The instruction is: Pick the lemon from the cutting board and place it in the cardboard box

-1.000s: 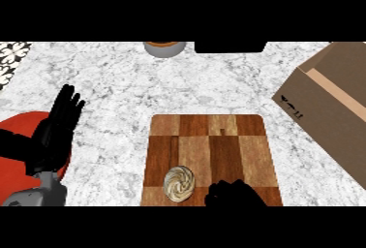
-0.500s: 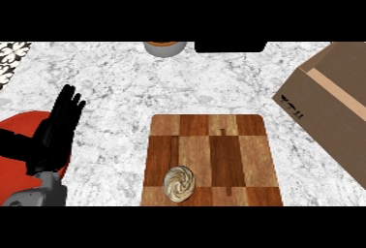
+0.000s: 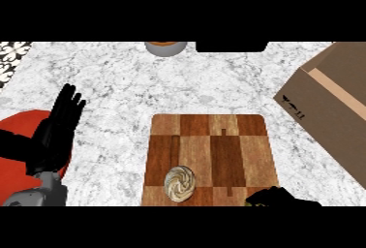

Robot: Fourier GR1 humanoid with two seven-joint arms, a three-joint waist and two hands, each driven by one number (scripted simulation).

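The wooden cutting board [image 3: 211, 145] lies in the middle of the marble counter. On its near left part sits a round, beige, swirled object [image 3: 179, 183]. I see no clear lemon. Only the top of my right hand [image 3: 275, 197] shows, as a black lump over the board's near right corner at the lower edge, and whatever is under it is hidden. The open cardboard box [image 3: 332, 104] stands at the right, beyond the board's right side. My left hand [image 3: 58, 127] rests open at the left, fingers up, well away from the board.
A red plate [image 3: 18, 128] lies at the left edge, partly under my left arm. A grey bowl [image 3: 166, 47] and a black object [image 3: 230, 46] sit at the counter's far edge. Bare marble [image 3: 214, 82] lies between them and the board.
My right hand dropped below the lower edge half a second ago and now shows again, further right over the board's near right corner. The left hand has not moved.
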